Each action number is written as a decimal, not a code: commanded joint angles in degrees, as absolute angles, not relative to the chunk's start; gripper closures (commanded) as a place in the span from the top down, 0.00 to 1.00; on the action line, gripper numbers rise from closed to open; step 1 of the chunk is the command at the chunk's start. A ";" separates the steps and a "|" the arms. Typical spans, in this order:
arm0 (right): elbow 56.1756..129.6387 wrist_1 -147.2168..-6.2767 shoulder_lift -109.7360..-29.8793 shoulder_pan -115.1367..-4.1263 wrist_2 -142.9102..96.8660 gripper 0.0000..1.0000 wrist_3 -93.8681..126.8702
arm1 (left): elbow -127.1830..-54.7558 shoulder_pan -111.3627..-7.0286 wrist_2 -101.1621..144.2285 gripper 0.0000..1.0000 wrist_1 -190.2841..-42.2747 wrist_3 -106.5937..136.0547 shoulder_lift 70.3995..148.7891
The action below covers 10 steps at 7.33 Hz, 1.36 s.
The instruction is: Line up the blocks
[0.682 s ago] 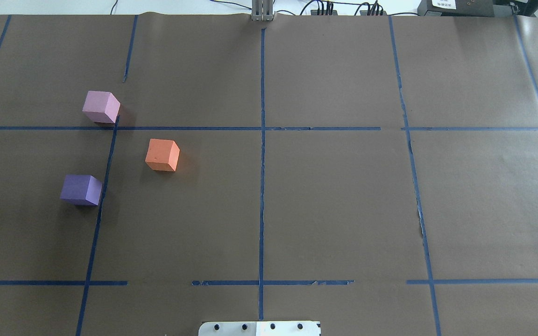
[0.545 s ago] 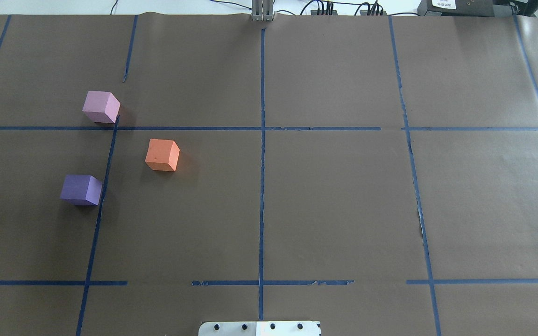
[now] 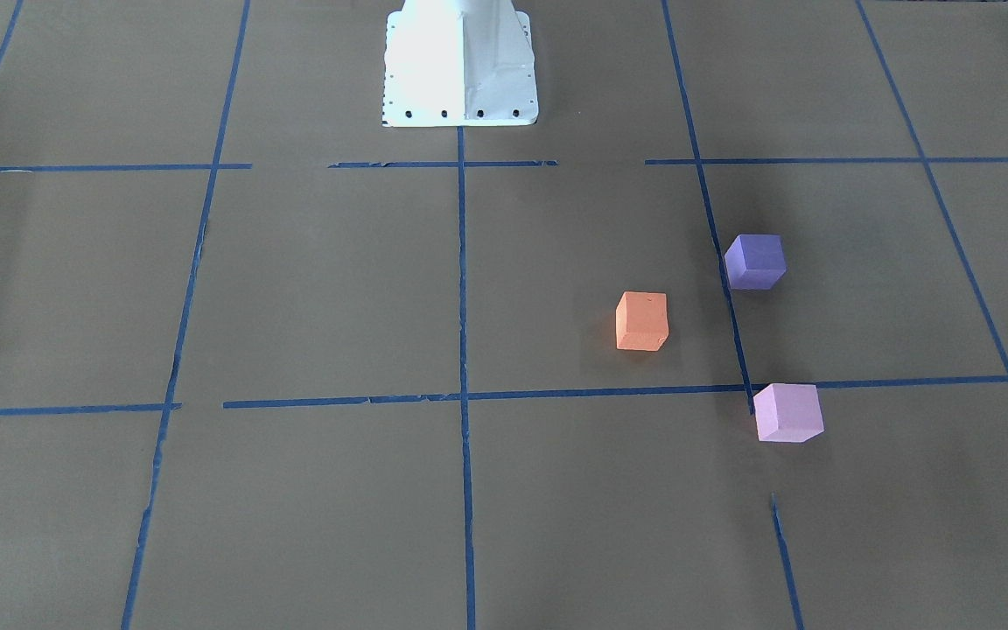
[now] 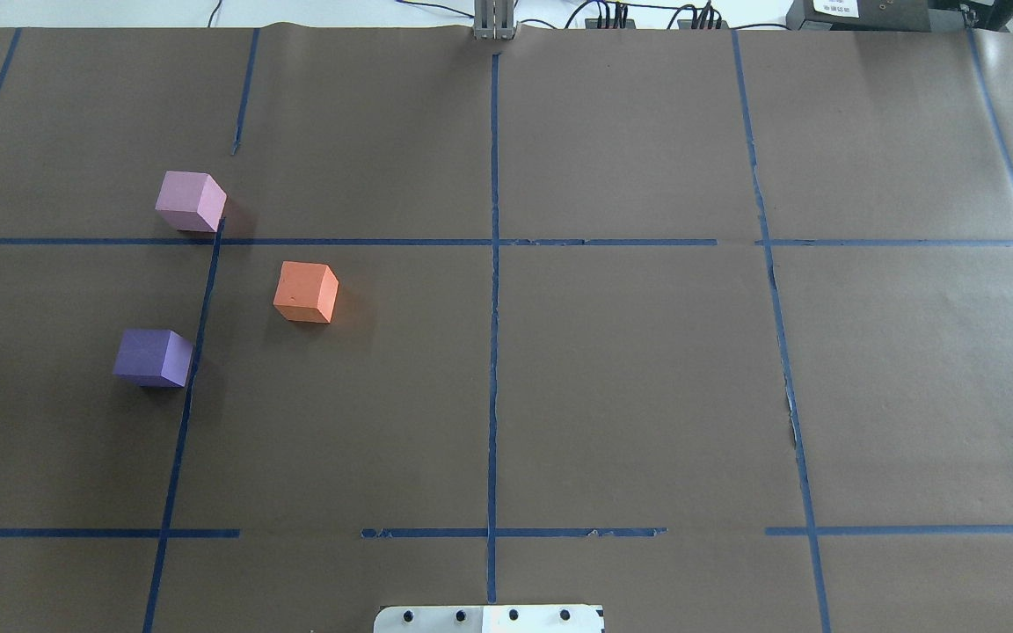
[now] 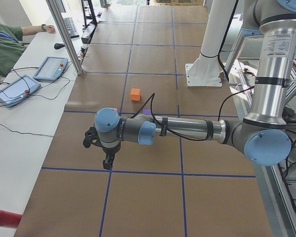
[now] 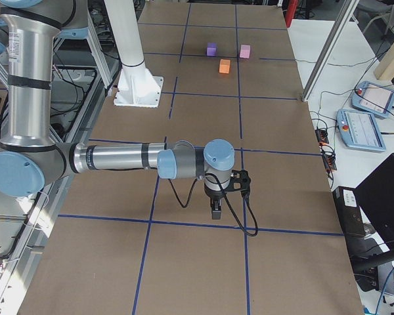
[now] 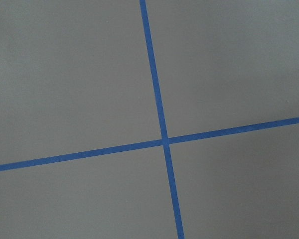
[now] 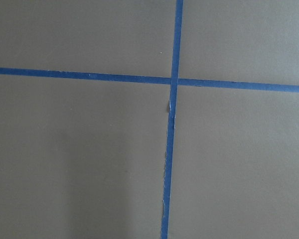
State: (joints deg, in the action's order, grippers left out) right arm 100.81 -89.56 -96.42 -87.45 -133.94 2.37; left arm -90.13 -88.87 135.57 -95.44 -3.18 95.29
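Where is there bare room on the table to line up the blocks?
Paper on the robot's right of the centre tape line, plus the strip between it and the orange block. Crowded at left by the pink block and purple block.

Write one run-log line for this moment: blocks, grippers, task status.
layout: orange block, purple block, pink block apart, triangle | left gripper, right gripper: away from blocks, state unclear | line: not yet formed

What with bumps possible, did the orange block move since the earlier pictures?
No. Overhead, the orange block keeps its gap from the tape cross.
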 commanded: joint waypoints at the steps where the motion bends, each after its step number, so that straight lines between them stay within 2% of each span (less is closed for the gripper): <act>1: 100.81 -89.56 -96.42 -87.45 -133.95 1.00 2.37 | -92.63 -85.01 135.79 1.00 -95.62 7.21 99.12; 2: 100.81 -89.56 -96.42 -87.45 -133.95 1.00 2.37 | -95.86 -81.34 135.62 1.00 -96.84 12.43 99.66; 5: 100.81 -89.56 -96.42 -87.45 -133.95 1.00 2.37 | -96.24 -67.02 134.91 1.00 -97.03 32.28 110.27; 7: 100.81 -89.56 -96.42 -87.45 -133.95 1.00 2.37 | -95.28 -53.94 124.95 1.00 -97.38 44.25 116.87; 9: 100.81 -89.56 -96.42 -87.45 -133.95 1.00 2.37 | -90.82 -48.54 120.43 1.00 -100.17 54.26 122.06; 10: 100.81 -89.56 -96.42 -87.45 -133.95 1.00 2.37 | -89.66 -45.12 117.71 1.00 -103.68 56.75 122.08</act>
